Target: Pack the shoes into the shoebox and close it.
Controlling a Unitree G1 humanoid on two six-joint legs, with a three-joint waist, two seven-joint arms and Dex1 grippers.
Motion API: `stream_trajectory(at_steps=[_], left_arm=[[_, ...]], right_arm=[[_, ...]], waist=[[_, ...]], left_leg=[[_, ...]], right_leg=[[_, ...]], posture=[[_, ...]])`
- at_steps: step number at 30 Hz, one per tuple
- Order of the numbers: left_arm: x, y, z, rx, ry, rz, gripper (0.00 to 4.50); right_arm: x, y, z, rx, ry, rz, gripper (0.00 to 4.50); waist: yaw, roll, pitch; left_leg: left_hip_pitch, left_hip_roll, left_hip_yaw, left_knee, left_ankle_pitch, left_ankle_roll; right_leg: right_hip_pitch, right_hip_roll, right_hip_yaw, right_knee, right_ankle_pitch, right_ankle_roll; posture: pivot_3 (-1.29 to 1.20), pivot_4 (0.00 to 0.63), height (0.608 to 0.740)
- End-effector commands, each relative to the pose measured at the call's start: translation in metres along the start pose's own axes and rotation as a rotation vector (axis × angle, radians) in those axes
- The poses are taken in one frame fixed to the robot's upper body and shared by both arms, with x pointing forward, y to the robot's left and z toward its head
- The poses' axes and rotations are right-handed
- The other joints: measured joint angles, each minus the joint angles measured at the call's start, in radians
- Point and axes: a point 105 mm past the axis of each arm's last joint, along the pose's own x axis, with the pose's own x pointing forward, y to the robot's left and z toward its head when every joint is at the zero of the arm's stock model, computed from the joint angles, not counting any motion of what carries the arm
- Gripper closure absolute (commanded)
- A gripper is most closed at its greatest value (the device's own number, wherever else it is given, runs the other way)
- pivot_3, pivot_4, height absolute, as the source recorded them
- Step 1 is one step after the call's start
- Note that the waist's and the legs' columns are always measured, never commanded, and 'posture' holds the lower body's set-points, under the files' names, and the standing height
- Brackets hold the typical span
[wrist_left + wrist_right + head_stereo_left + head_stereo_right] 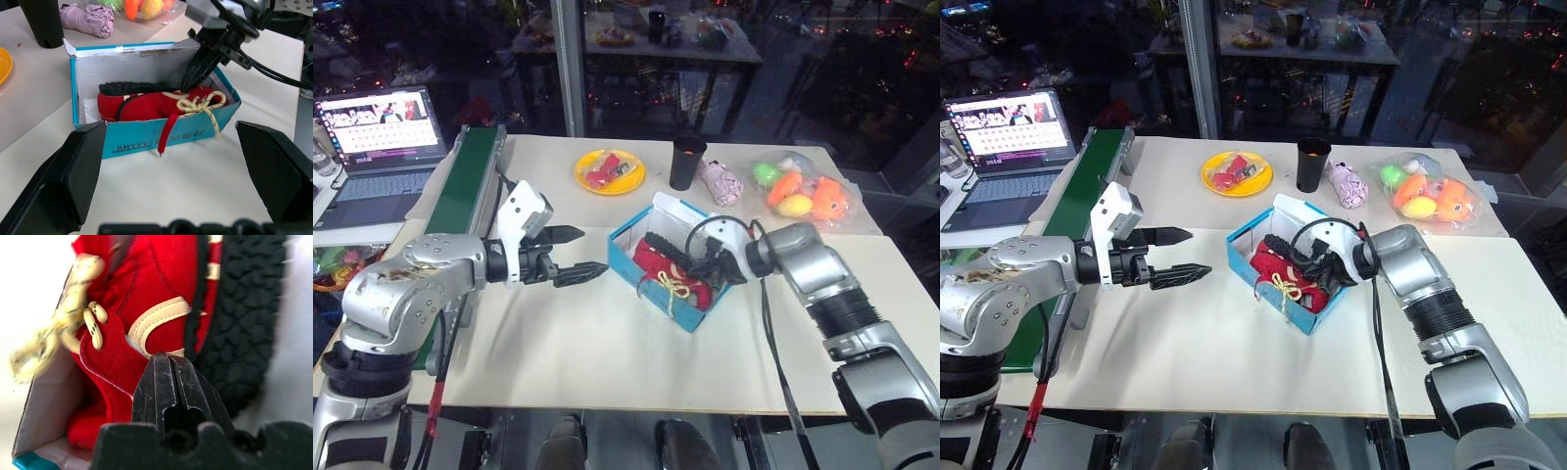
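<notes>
Closest to us, our right end effector (pixel 168 382) has its fingers pinched together, holding nothing, with the tips pressed down on the shoes (pixel 156 105), which lie inside the shoebox (pixel 146 139) on the table (pixel 607 343). Our left end effector (pixel 570 255) hovers wide open beside the box. One red strap and the cream lace (pixel 205 105) hang over the front wall; we judge they could snag the lid on closing, or the shut tips could drag a shoe back out.

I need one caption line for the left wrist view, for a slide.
Red shoes lie in the open blue shoebox; the shut right gripper presses into them.
</notes>
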Motion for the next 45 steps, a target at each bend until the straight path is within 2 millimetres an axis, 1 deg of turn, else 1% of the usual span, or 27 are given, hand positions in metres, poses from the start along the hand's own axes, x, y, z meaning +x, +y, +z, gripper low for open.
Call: stream_trajectory(at_steps=[1, 2, 4, 7, 10, 11, 12, 14, 15, 17, 19, 20, 21, 22, 23, 24, 25, 26, 28, 29, 31, 33, 36, 38, 41, 44, 45], left_arm=[[-0.006, -0.001, 0.012, 0.051, -0.025, 0.013, 0.00], [-0.007, -0.001, 0.012, 0.052, -0.024, 0.014, 0.00], [-0.007, -0.002, 0.012, 0.054, -0.022, 0.013, 0.00], [-0.006, -0.001, 0.012, 0.055, -0.021, 0.013, 0.00], [-0.005, -0.001, 0.013, 0.057, -0.020, 0.009, 0.00], [-0.004, -0.001, 0.013, 0.057, -0.020, 0.007, 0.00], [-0.003, -0.001, 0.014, 0.058, -0.021, 0.003, 0.00], [-0.001, -0.001, 0.014, 0.058, -0.022, -0.003, 0.00], [0.000, -0.001, 0.014, 0.059, -0.023, -0.006, 0.00], [0.002, -0.002, 0.015, 0.060, -0.024, -0.013, 0.00], [0.003, -0.002, 0.015, 0.061, -0.023, -0.020, 0.00], [0.003, -0.002, 0.015, 0.061, -0.023, -0.023, 0.00], [0.003, -0.003, 0.014, 0.060, -0.020, -0.033, 0.00], [0.004, -0.004, 0.014, 0.060, -0.017, -0.043, 0.00], [0.004, -0.005, 0.013, 0.059, -0.013, -0.054, 0.00], [0.004, -0.006, 0.013, 0.060, -0.010, -0.063, 0.00], [0.004, -0.006, 0.012, 0.060, -0.006, -0.073, 0.00], [0.004, -0.006, 0.012, 0.061, -0.003, -0.080, 0.00], [0.005, -0.007, 0.011, 0.065, 0.002, -0.097, 0.00], [0.006, -0.007, 0.011, 0.068, 0.003, -0.104, 0.00], [0.009, -0.006, 0.012, 0.072, 0.004, -0.119, 0.00], [0.013, -0.006, 0.012, 0.076, 0.004, -0.135, 0.00], [0.017, -0.006, 0.012, 0.081, 0.005, -0.160, 0.00], [0.019, -0.006, 0.012, 0.084, 0.007, -0.174, 0.00], [0.022, -0.006, 0.013, 0.090, 0.011, -0.195, 0.00], [0.024, -0.006, 0.013, 0.092, 0.012, -0.207, 0.00], [0.024, -0.006, 0.013, 0.092, 0.012, -0.209, 0.00]], right_arm=[[0.026, 0.016, -0.032, -0.026, 0.146, 0.077, 4.46], [0.030, 0.018, -0.038, -0.035, 0.174, 0.085, 4.46], [0.041, 0.022, -0.066, -0.086, 0.305, 0.087, 4.46], [0.047, 0.022, -0.095, -0.174, 0.452, 0.067, 4.46], [0.050, 0.019, -0.105, -0.254, 0.523, 0.040, 4.46], [0.050, 0.018, -0.106, -0.279, 0.536, 0.033, 4.46], [0.052, 0.016, -0.105, -0.310, 0.547, 0.015, 4.46], [0.053, 0.014, -0.102, -0.354, 0.562, -0.010, 4.46], [0.053, 0.013, -0.101, -0.366, 0.561, -0.018, 4.46], [0.054, 0.012, -0.094, -0.372, 0.539, -0.044, 4.46], [0.051, 0.009, -0.085, -0.354, 0.500, -0.068, 4.46], [0.048, 0.008, -0.081, -0.343, 0.480, -0.079, 4.46], [0.046, 0.010, -0.066, -0.254, 0.390, -0.075, 4.46], [0.042, 0.012, -0.054, -0.195, 0.320, -0.068, 4.46], [0.035, 0.014, -0.040, -0.137, 0.241, -0.063, 4.46], [0.028, 0.016, -0.028, -0.085, 0.171, -0.057, 4.46], [0.017, 0.017, -0.014, -0.038, 0.101, -0.054, 4.46], [0.010, 0.020, -0.005, -0.006, 0.056, -0.050, 4.46], [-0.012, 0.020, 0.014, 0.048, -0.041, -0.069, 4.46], [-0.025, 0.020, 0.020, 0.064, -0.073, -0.083, 4.46], [-0.052, 0.017, 0.029, 0.098, -0.125, -0.134, 4.46], [-0.076, 0.013, 0.031, 0.127, -0.153, -0.199, 4.46], [-0.100, 0.006, 0.026, 0.170, -0.163, -0.296, 4.46], [-0.115, 0.003, 0.012, 0.206, -0.134, -0.367, 4.46], [-0.137, 0.002, -0.027, 0.276, -0.031, -0.487, 4.46], [-0.147, 0.010, -0.062, 0.351, 0.046, -0.556, 4.46], [-0.149, 0.012, -0.070, 0.361, 0.066, -0.570, 4.46]], waist=[[-0.005, -0.001, -0.001], [-0.007, -0.001, -0.001], [-0.014, -0.003, -0.003], [-0.020, -0.013, -0.012], [-0.021, -0.020, -0.023], [-0.018, -0.025, -0.028], [-0.016, -0.027, -0.031], [-0.017, -0.024, -0.035], [-0.020, -0.020, -0.037], [-0.026, -0.012, -0.042], [-0.026, -0.008, -0.046], [-0.022, -0.011, -0.049], [-0.015, -0.016, -0.052], [-0.006, -0.025, -0.054], [0.002, -0.029, -0.054], [0.018, -0.024, -0.049], [0.024, -0.014, -0.043], [0.024, -0.005, -0.038], [0.014, 0.005, -0.028], [0.006, 0.007, -0.024], [0.000, 0.011, -0.016], [0.004, 0.008, -0.013], [0.013, 0.006, -0.012], [0.021, 0.006, -0.011], [0.037, 0.006, -0.011], [0.042, 0.006, -0.011], [0.042, 0.006, -0.011]], left_leg=[[0.001, 0.000, 0.000, 0.000, 0.000, 0.000], [0.003, 0.000, 0.000, 0.000, 0.000, 0.000], [0.005, 0.000, 0.000, 0.000, 0.000, 0.000], [0.013, 0.001, 0.000, -0.002, -0.002, -0.003], [0.030, 0.001, 0.000, -0.004, -0.007, -0.011], [0.032, 0.001, 0.000, -0.003, -0.008, -0.011], [0.036, 0.001, 0.000, -0.002, -0.008, -0.012], [0.034, 0.001, -0.001, -0.002, -0.009, -0.012], [0.032, 0.001, -0.001, -0.003, -0.009, -0.012], [0.020, 0.003, -0.001, -0.004, -0.009, -0.011], [0.012, 0.006, 0.006, -0.008, -0.010, -0.010], [0.009, 0.009, 0.013, -0.011, -0.010, -0.010], [0.005, 0.018, 0.034, -0.020, -0.010, -0.010], [0.005, 0.021, 0.057, -0.030, -0.010, -0.010], [0.008, 0.018, 0.077, -0.036, -0.010, -0.010], [0.010, 0.017, 0.086, -0.038, -0.010, -0.010], [0.013, 0.014, 0.079, -0.031, -0.010, -0.010], [0.013, 0.008, 0.061, -0.027, -0.010, -0.010], [0.013, 0.000, 0.031, -0.018, -0.009, -0.009], [0.015, -0.002, 0.022, -0.012, -0.004, -0.004], [0.011, -0.002, 0.021, -0.002, -0.003, -0.003], [0.004, -0.003, 0.021, 0.003, 0.000, 0.002], [-0.009, -0.004, 0.023, 0.000, -0.002, 0.017], [-0.011, -0.003, 0.023, 0.000, -0.009, 0.021], [-0.014, -0.003, 0.023, -0.001, -0.015, 0.030], [-0.015, -0.004, 0.025, 0.001, -0.021, 0.032], [-0.015, -0.004, 0.027, 0.002, -0.021, 0.032]], right_leg=[[0.000, 0.000, 0.000, 0.000, 0.000, 0.000], [0.002, 0.000, 0.000, 0.000, 0.000, -0.001], [0.003, 0.000, 0.000, 0.001, -0.001, -0.003], [0.011, 0.000, 0.000, 0.000, -0.001, -0.005], [0.021, -0.002, -0.002, -0.004, -0.004, -0.007], [0.024, -0.002, -0.002, -0.004, -0.004, -0.008], [0.029, -0.004, -0.004, -0.006, -0.005, -0.008], [0.031, -0.005, -0.004, -0.016, -0.005, -0.009], [0.031, -0.004, -0.005, -0.024, -0.005, -0.009], [0.031, -0.004, -0.008, -0.040, -0.004, -0.010], [0.030, -0.005, -0.007, -0.047, -0.004, -0.011], [0.030, -0.005, -0.007, -0.047, -0.003, -0.013], [0.029, -0.005, -0.010, -0.035, -0.001, -0.021], [0.021, -0.006, -0.018, -0.015, -0.004, -0.028], [0.007, -0.008, -0.014, -0.004, -0.007, -0.034], [0.000, -0.017, -0.014, 0.003, -0.006, -0.034], [-0.003, -0.020, -0.015, 0.005, -0.006, -0.034], [0.000, -0.021, -0.021, 0.002, -0.006, -0.034], [0.010, -0.020, -0.034, 0.001, -0.005, -0.032], [0.018, -0.018, -0.040, 0.001, -0.004, -0.030], [0.016, -0.019, -0.041, -0.002, -0.002, -0.024], [0.012, -0.019, -0.040, -0.002, 0.001, -0.017], [-0.003, -0.016, -0.036, -0.002, 0.000, -0.009], [-0.005, -0.015, -0.035, 0.000, -0.004, -0.010], [-0.007, -0.014, -0.035, -0.002, -0.010, -0.009], [-0.006, -0.015, -0.035, -0.003, -0.012, -0.007], [-0.006, -0.016, -0.034, -0.005, -0.012, -0.006]], posture=[[0.00, 0.150, 0.736], [0.00, 0.150, 0.736], [0.00, 0.150, 0.736], [0.00, 0.150, 0.736], [0.00, 0.150, 0.736], [0.00, 0.150, 0.736], [0.00, 0.150, 0.736], [0.00, 0.150, 0.736], [0.00, 0.150, 0.736], [0.00, 0.150, 0.736], [0.00, 0.150, 0.736], [0.00, 0.150, 0.736], [0.00, 0.150, 0.736], [0.00, 0.150, 0.736], [0.00, 0.150, 0.736], [0.00, 0.150, 0.736], [0.00, 0.150, 0.736], [0.00, 0.150, 0.736], [0.00, 0.150, 0.736], [0.00, 0.150, 0.736], [0.00, 0.150, 0.736], [0.00, 0.150, 0.736], [0.00, 0.150, 0.736], [0.00, 0.150, 0.736], [0.00, 0.150, 0.736], [0.00, 0.150, 0.736], [0.00, 0.150, 0.736]])
